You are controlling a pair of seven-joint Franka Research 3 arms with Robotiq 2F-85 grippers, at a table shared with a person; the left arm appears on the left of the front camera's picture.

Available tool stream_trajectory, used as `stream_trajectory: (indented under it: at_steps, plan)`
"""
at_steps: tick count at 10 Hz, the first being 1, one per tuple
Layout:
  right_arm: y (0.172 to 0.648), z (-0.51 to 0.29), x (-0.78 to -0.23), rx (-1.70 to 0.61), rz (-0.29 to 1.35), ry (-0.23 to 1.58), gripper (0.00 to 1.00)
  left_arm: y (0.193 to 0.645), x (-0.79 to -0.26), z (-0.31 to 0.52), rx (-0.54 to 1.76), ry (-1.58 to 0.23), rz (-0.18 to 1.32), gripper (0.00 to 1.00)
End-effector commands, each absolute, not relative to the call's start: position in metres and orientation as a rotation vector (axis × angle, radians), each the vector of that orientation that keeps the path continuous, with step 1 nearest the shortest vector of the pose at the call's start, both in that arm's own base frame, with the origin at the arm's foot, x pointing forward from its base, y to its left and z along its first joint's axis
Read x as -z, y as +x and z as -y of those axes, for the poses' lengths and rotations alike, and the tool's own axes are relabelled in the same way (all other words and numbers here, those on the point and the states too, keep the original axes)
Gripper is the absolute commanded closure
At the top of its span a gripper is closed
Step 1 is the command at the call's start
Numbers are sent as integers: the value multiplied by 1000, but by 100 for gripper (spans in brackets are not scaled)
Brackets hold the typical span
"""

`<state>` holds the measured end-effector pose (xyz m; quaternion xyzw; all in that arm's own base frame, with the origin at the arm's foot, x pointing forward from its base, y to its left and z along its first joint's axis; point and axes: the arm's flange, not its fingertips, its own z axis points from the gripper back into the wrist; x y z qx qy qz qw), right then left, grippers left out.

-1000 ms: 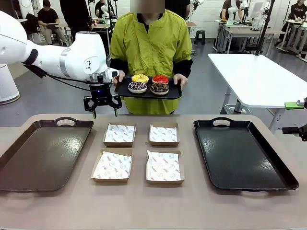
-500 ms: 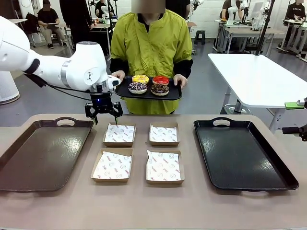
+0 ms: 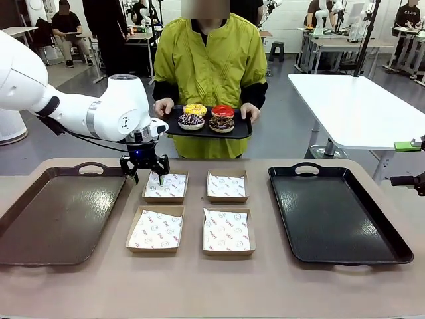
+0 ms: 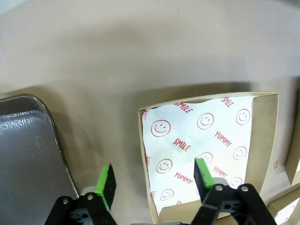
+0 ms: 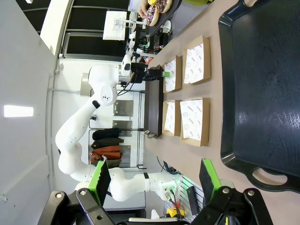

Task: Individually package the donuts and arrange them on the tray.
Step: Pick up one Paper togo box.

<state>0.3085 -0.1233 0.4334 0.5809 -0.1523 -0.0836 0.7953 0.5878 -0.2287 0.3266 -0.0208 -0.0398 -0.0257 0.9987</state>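
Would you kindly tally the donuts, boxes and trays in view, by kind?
Donuts: 4
Boxes: 4
Trays: 3
Total: 11

Yellow donut (image 3: 194, 108) and red donut (image 3: 222, 110) are lying flat on a raised tray (image 3: 240, 128), sprinkled donut (image 3: 190, 120) and dark donut (image 3: 221, 123) nearer.

Four donuts (image 3: 194, 108) (image 3: 222, 110) (image 3: 190, 120) (image 3: 220, 122) sit between the person's two hands (image 3: 163, 106) (image 3: 250, 110) on one small tray (image 3: 242, 130), beyond four paper-lined boxes (image 3: 165, 186) (image 3: 226, 186) (image 3: 155, 230) (image 3: 227, 232) and two large trays (image 3: 60, 212) (image 3: 335, 212) on the table (image 3: 265, 286).
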Motion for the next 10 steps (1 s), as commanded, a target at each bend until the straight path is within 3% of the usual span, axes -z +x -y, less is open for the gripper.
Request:
stream_trajectory:
  at_steps: [1, 2, 3, 10]
  plan:
    - [310, 123, -434, 180, 333, 1268, 0, 595, -327, 227, 88, -17, 90, 83]
    - [310, 123, -434, 180, 333, 1268, 0, 592, -324, 228, 79, -15, 87, 64]
    - [310, 123, -434, 180, 333, 1268, 0, 588, -321, 229, 75, -15, 87, 100]
    - [310, 123, -434, 180, 333, 1268, 0, 596, -323, 229, 85, 21, 59, 100]
